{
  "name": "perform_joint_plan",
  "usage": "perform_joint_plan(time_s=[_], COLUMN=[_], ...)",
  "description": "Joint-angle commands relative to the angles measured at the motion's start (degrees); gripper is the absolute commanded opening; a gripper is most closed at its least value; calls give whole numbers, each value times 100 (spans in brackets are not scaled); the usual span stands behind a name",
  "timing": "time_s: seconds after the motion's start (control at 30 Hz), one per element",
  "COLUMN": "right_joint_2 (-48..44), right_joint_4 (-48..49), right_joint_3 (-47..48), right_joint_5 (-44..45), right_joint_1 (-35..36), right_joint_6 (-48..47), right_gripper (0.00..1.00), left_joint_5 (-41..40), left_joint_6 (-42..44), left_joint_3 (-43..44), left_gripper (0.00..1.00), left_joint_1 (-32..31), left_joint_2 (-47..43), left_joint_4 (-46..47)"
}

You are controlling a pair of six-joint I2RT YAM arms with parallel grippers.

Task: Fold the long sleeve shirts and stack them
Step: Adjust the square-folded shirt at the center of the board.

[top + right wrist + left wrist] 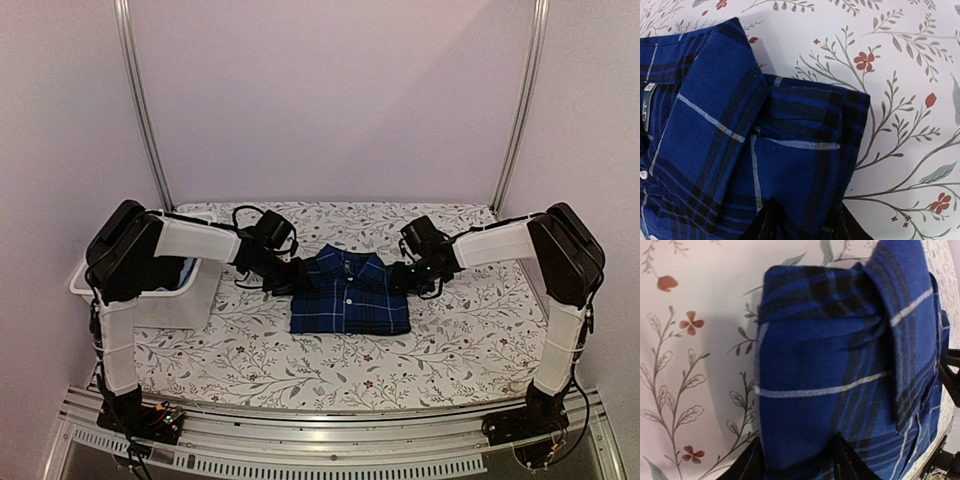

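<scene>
Find a white bin (170, 305) at the left edge of the table (450, 345), with light-blue and dark cloth (187, 268) barely showing inside, perhaps further shirts.

Just right of it, note the left gripper (283, 275), low over the table, fingers (747, 465) set either side of one folded shoulder of the plaid shirt (350, 297). Not yet pinching the cloth, merely straddling it.

At mid-table, see the shirt itself: flat, folded into a neat rectangle, collar toward the far edge, button front up.

Further right, note the right gripper (405, 272), mirrored at the other shoulder, fingers (852, 230) flanking the fold. Again not yet clamped.

Expect light, limp, non-slippery cotton. Nothing fragile, but likely to sag and shed its folds if lifted from one point. Best taken at both shoulder folds together, pinching through all layers, lifting level with slight tension across the collar line.
</scene>
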Motion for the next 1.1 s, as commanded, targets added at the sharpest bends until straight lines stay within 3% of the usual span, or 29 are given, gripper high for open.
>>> perform_joint_plan(time_s=[0.0,0.17,0.27,0.5,0.67,0.7,0.77,0.83,0.97,1.07], right_joint_2=[280,132,-118,-923,-1178,-1155,-1099,-971,-681,-788], right_joint_4=[-355,-719,-924,-1341,-1393,-1355,-1158,-993,-844,-821], right_joint_3=[101,517,714,912,597,492,222,-19,-277,-283], right_joint_5=[-52,40,188,356,285,194,142,-109,-168,-172], right_joint_1=[141,288,390,578,418,295,34,-266,-623,-634], right_joint_6=[94,60,36,-8,-77,-106,-200,-280,-385,-356], right_gripper=[27,1,0,0,0,0,0,1,31,47], left_joint_5=[295,321,205,-265,-405,-396,-469,-634,-735,-694], left_joint_6=[-286,-434,-463,-611,-937,-954,-907,-771,-518,-380], left_joint_3=[-133,-282,-403,-602,-827,-819,-727,-547,-152,-18], left_gripper=[39,9,0,0,0,6,32,48,52,49], left_joint_1=[-102,-128,-156,-545,-741,-745,-756,-725,-580,-431], left_joint_2=[106,-340,-817,-1801,-1717,-1625,-1491,-1353,-1119,-1010], left_joint_4=[269,369,329,-8,31,38,25,-76,-258,-220])
